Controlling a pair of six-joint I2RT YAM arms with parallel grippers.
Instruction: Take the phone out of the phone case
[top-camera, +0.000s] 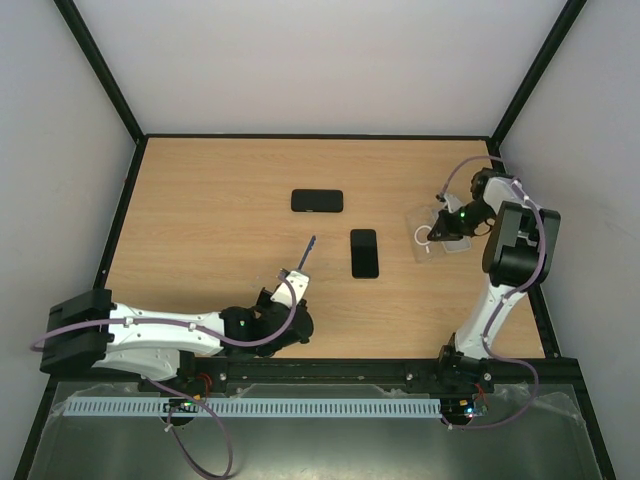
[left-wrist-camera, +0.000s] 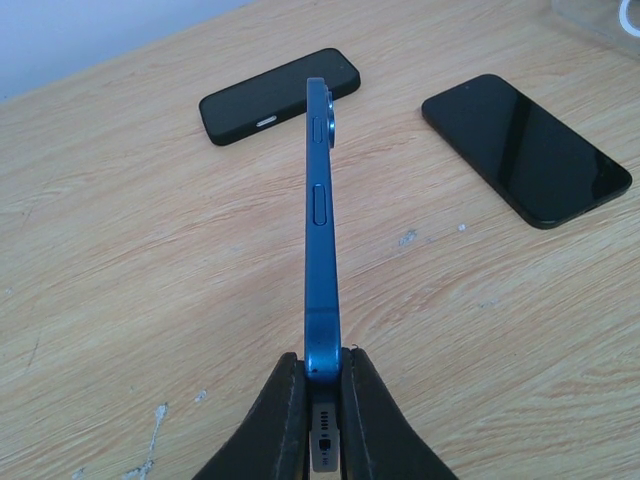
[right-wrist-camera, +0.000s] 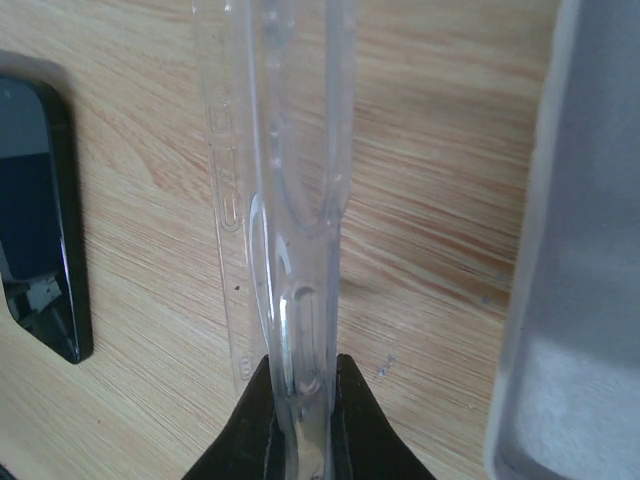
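My left gripper (left-wrist-camera: 322, 365) is shut on the bottom end of a blue phone (left-wrist-camera: 320, 200), held on edge above the wood table and pointing away; from above the phone shows as a thin line (top-camera: 308, 250). The matte black phone case (left-wrist-camera: 278, 95) lies flat beyond it, at the table's middle back (top-camera: 317, 200). My right gripper (right-wrist-camera: 302, 365) is shut on a clear plastic case (right-wrist-camera: 275, 170), held on edge at the far right (top-camera: 440, 215).
A glossy black-screened phone (top-camera: 364, 252) lies flat in the middle of the table, also in the left wrist view (left-wrist-camera: 525, 148) and the right wrist view (right-wrist-camera: 40, 220). Another clear case (right-wrist-camera: 580, 250) lies by my right gripper.
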